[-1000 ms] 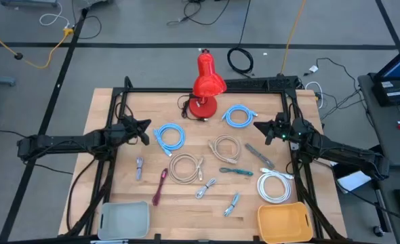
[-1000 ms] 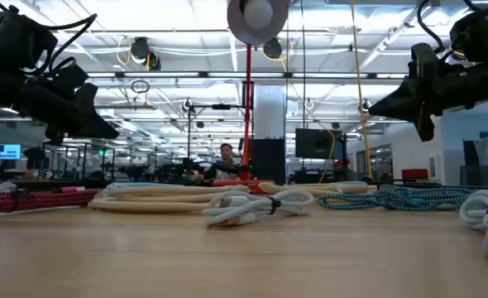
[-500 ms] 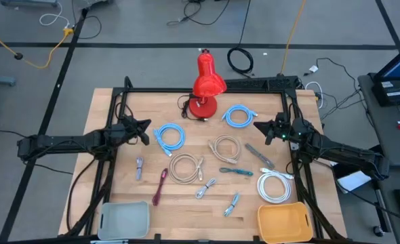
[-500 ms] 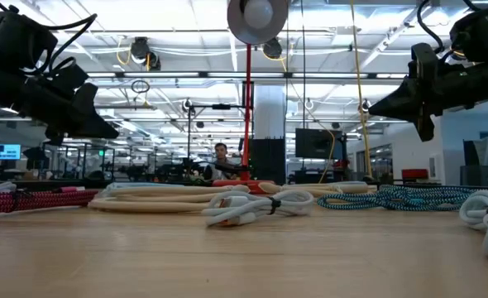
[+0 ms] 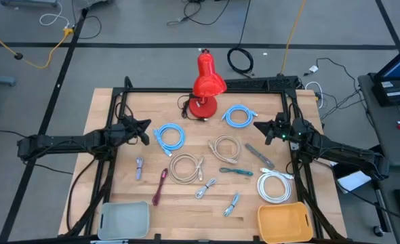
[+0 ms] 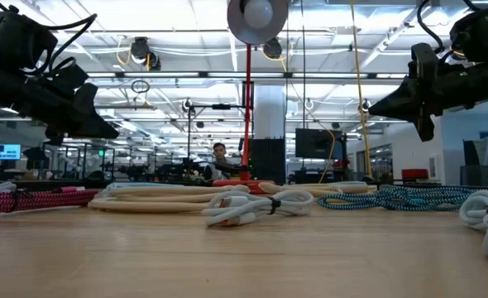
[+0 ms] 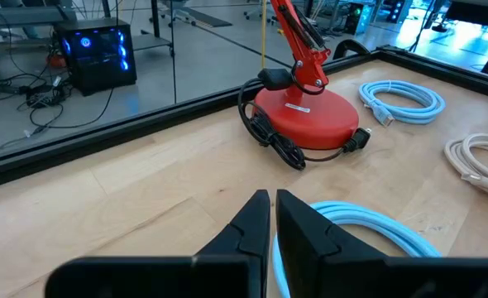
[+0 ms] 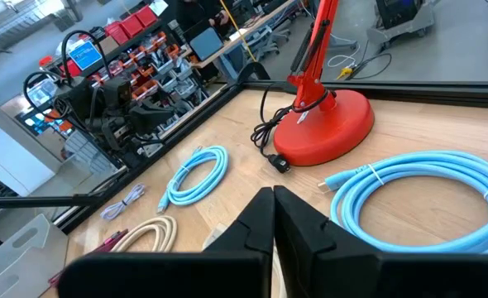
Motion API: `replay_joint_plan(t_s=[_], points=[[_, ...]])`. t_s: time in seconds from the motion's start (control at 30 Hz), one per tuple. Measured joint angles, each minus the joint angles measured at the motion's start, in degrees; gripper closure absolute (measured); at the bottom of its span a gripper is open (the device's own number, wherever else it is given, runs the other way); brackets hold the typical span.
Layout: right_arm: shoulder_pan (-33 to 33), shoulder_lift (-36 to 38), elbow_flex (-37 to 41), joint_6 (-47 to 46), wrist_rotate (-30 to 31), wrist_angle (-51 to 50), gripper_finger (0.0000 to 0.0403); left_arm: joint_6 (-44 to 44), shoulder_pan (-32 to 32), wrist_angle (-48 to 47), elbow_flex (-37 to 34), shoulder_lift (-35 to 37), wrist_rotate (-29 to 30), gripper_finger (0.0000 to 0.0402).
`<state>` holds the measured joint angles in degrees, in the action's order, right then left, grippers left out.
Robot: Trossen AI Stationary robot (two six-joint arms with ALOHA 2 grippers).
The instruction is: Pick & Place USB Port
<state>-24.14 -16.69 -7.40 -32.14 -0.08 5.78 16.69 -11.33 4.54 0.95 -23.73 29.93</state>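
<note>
The small silver-grey USB cable [image 5: 139,168] lies flat on the light wooden table [image 5: 118,108], on the left arm's side. Its long way runs from the lamp's side of the table toward the bins' side. I cannot tell which end is the plug. Just beside it lies a thin dark red cable [image 5: 159,186], stretched the same way but a bit slanted. Two more short silver-grey cables [image 5: 205,188] lie slanted nearer the middle. Close by are two cream cable coils [image 5: 185,168], a small teal cable [image 5: 236,172] and a white cable coil [image 5: 274,186]. A pale grey-green bin [image 5: 124,220] and a yellow bin [image 5: 282,222] sit at the table's near edge. Two light blue cable coils [image 5: 169,137] lie closer to the red desk lamp [image 5: 205,85]. The left gripper [image 5: 144,132] hangs over the table beside one blue coil, fingers pressed together, holding nothing. The right gripper [image 5: 257,126] hangs beside the other blue coil, its fingers together too, holding nothing.
</note>
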Motion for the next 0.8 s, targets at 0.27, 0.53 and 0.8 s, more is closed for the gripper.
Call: replay_joint_plan(t_s=[0.27,0.53,0.8], points=[[0.0,0.0,0.0,0.0,0.0,0.0,0.0403,0.0,0.0,0.0,0.0,0.0,0.0,0.0376],[0.0,0.0,0.0,-0.5,0.0,0.1,0.0403,0.0,0.0,0.0,0.0,0.0,0.0,0.0376],[-0.1,0.0,0.0,-22.3,1.8,8.7,0.0403,0.0,0.0,0.0,0.0,0.0,0.0,0.0376]])
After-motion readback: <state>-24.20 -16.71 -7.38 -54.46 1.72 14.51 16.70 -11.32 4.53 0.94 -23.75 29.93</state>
